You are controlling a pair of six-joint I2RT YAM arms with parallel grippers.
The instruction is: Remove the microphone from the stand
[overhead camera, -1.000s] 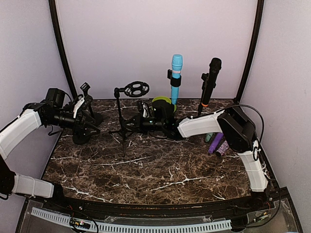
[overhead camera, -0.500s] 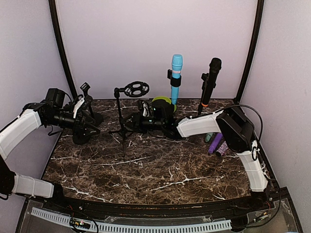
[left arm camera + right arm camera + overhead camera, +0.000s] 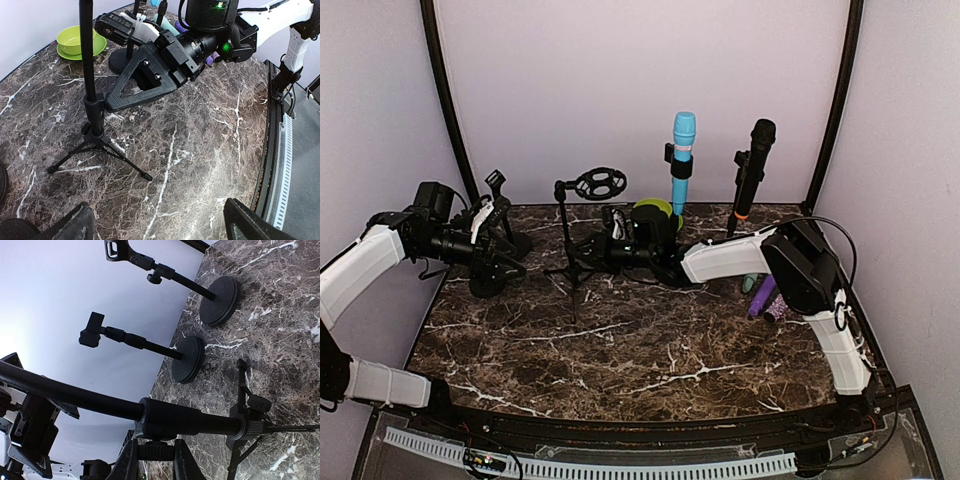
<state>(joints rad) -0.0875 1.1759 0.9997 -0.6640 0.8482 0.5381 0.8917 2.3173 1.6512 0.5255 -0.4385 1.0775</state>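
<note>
A blue microphone [image 3: 683, 150] and a black microphone [image 3: 756, 160] stand upright in clips at the back of the table. A black tripod stand [image 3: 567, 240] with an empty ring mount [image 3: 601, 183] is left of them. My right gripper [image 3: 605, 252] reaches across to its pole. In the right wrist view the right gripper [image 3: 156, 462] is shut on the small knob [image 3: 156, 450] under the pole's collar [image 3: 190, 417]. My left gripper [image 3: 498, 262] is at the far left; in the left wrist view the left gripper [image 3: 162, 227] is wide open and empty over the marble, facing the tripod [image 3: 91, 95].
Two round-base stands [image 3: 220, 300] [image 3: 189, 359] with empty clips stand at the back left. A green bowl [image 3: 80, 40] is behind the tripod. A purple microphone [image 3: 765, 295] lies at the right beside my right arm. Dark frame posts flank the table.
My right arm has shifted slightly left toward the tripod. The left arm has not moved.
</note>
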